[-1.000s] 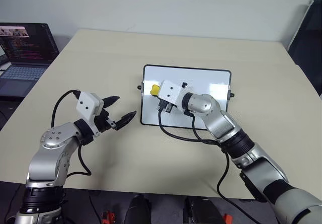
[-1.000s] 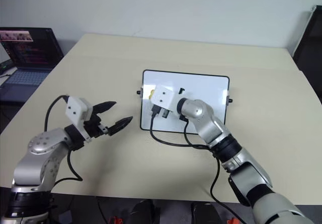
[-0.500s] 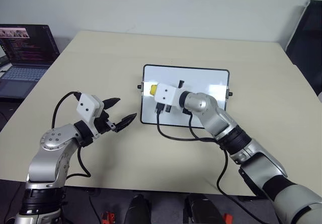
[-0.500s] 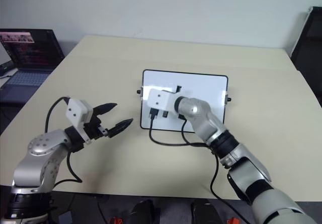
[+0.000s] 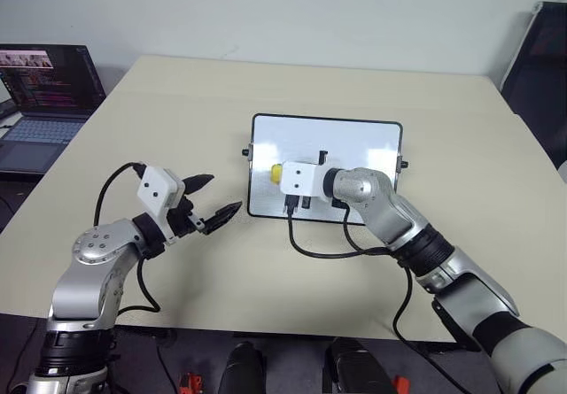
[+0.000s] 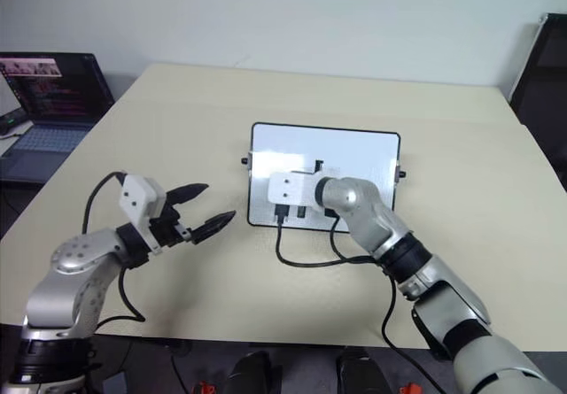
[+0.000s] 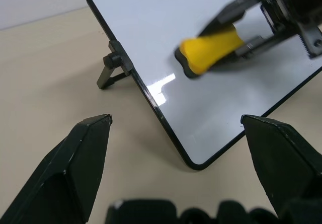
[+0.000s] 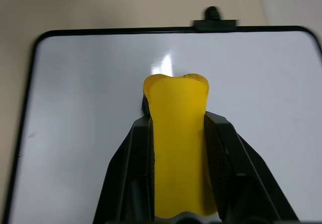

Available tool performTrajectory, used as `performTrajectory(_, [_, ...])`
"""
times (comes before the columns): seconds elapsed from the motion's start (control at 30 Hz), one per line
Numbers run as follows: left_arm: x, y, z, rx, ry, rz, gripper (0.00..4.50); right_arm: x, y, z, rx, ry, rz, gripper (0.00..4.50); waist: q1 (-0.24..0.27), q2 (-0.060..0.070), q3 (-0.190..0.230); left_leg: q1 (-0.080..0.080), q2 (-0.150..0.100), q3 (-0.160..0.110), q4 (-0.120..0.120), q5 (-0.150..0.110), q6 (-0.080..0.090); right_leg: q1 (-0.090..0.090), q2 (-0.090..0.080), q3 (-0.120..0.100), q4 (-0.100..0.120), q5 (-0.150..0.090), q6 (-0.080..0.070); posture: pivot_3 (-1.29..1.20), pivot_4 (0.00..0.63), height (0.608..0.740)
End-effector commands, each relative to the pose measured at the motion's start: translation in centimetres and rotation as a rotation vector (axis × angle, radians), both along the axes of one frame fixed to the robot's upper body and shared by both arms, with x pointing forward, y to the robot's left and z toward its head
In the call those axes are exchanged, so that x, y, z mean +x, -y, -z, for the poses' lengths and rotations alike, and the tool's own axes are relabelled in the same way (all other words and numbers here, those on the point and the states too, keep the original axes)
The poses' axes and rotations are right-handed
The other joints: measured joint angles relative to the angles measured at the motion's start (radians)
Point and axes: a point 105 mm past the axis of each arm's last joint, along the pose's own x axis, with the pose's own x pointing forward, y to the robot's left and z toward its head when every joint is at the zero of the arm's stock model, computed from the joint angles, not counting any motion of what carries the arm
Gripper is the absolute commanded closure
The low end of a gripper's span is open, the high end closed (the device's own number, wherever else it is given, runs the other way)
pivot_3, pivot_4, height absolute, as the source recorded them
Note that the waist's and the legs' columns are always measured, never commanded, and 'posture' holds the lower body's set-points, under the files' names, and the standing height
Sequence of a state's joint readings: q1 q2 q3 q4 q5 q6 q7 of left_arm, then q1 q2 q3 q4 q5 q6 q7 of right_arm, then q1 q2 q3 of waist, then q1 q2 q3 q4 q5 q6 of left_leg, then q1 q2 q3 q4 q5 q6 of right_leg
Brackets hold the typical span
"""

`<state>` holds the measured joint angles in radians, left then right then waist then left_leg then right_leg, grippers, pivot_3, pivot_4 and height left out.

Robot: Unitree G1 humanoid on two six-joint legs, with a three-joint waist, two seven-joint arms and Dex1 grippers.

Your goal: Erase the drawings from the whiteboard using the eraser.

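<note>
Right claw [image 8: 177, 128] is pinching the eraser [image 8: 177, 133] by its long sides, yellow block sticking out past the fingertips, dark pad down on the board [image 5: 354, 142]. The eraser sits at the board's left part, near the left edge. Left claw [image 5: 215, 201] is spread and empty, hovering over the table [image 5: 177, 102] just off the board's left edge, not bracing it.

From the right wrist cam the white ahead of the eraser looks clean; a short dark piece [image 5: 322, 155] shows just above the right claw in the head view, part of the gripper itself.

To wipe well, I'd say:
- keep pad flat, even pressure
- overlapping passes
- board stands on small feet, could slide; go light or brace with left claw
</note>
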<state>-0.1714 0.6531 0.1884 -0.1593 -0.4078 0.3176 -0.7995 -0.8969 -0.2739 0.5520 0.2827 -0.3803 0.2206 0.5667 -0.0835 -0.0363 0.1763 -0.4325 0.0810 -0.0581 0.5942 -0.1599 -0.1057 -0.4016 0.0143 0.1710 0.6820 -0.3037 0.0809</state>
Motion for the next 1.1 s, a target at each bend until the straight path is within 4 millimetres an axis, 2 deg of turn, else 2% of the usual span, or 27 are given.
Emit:
performTrajectory(0.03, [0.0,0.3,-1.1,0.012,0.051,0.021,0.00,2.4,3.2,-1.5,0.021,0.059,0.148,3.47,0.002,0.000,0.000,0.000,0.000,0.000,0.000,0.001,0.000,0.000,0.000,0.000,0.000,0.001,0.000,0.00,0.150,0.740])
performTrajectory(0.13, [0.0,0.4,-1.1,0.011,0.051,0.024,0.00,2.0,3.6,0.0,-0.029,-0.007,0.126,3.47,0.002,-0.001,0.000,0.000,0.000,0.000,0.000,0.003,0.001,-0.003,0.000,0.000,-0.001,0.002,0.000,0.00,0.150,0.740])
performTrajectory(0.27, [0.1,0.4,-1.1,0.012,0.051,0.027,0.00,-0.3,3.2,3.0,-0.140,-0.139,0.022,3.47,0.001,-0.001,-0.001,0.000,0.000,0.000,0.000,0.003,0.001,-0.001,0.000,0.000,0.000,0.002,0.000,0.00,0.150,0.740])
performTrajectory(0.37, [0.1,0.4,-1.2,0.014,0.052,0.031,0.00,-1.1,3.1,3.7,-0.191,-0.156,-0.011,3.47,-0.001,-0.001,-0.001,0.000,0.000,0.000,-0.001,0.003,0.001,0.000,0.000,0.000,0.000,0.002,0.000,0.00,0.150,0.740])
performTrajectory(0.5, [0.2,0.5,-1.3,0.015,0.053,0.034,0.00,-0.1,2.8,2.1,-0.143,-0.066,0.029,3.48,-0.002,-0.001,-0.001,0.000,0.000,0.000,-0.001,0.003,0.001,0.000,0.000,0.000,0.000,0.002,0.000,0.00,0.150,0.740])
performTrajectory(0.63, [0.3,0.6,-1.3,0.016,0.055,0.039,0.00,1.3,2.4,-1.2,0.003,0.079,0.091,3.48,-0.003,-0.001,0.000,0.000,0.000,0.001,-0.001,0.004,0.001,-0.001,0.000,0.001,0.000,0.005,-0.001,0.00,0.150,0.740])
performTrajectory(0.73, [0.4,0.8,-1.5,0.016,0.059,0.047,0.00,1.6,2.8,-1.1,0.029,0.068,0.110,3.48,0.000,-0.001,0.000,0.000,0.000,0.000,-0.001,0.006,0.001,-0.003,0.000,0.001,-0.001,0.006,-0.001,0.00,0.150,0.740])
performTrajectory(0.83, [0.6,1.3,-1.8,0.011,0.067,0.064,0.00,0.9,3.4,-1.1,0.083,0.041,0.115,3.48,0.001,-0.001,-0.001,0.000,0.000,0.001,-0.001,0.006,0.001,-0.003,0.000,0.001,-0.002,0.006,0.000,0.00,0.150,0.740])
performTrajectory(0.9, [0.7,2.1,-2.2,0.010,0.081,0.096,0.00,0.0,3.8,-1.6,0.197,-0.021,0.126,3.48,0.003,-0.001,-0.001,-0.002,0.000,0.001,-0.002,0.006,0.001,-0.002,0.000,0.001,-0.002,0.006,0.000,0.00,0.150,0.740])
performTrajectory(0.97, [0.8,3.2,-2.9,0.008,0.098,0.139,0.00,-1.1,4.7,-2.4,0.309,-0.061,0.150,3.48,0.004,-0.001,0.000,-0.003,0.000,0.001,-0.002,0.006,0.001,-0.003,0.000,0.000,-0.002,0.006,0.001,0.00,0.150,0.740])
performTrajectory(1.1, [0.7,5.7,-4.2,0.014,0.128,0.250,0.00,-2.7,9.5,-3.4,0.542,-0.110,0.333,3.49,0.006,-0.001,0.000,-0.005,0.000,0.001,-0.004,0.005,0.000,-0.004,0.000,0.000,-0.002,0.007,0.003,0.00,0.150,0.740])
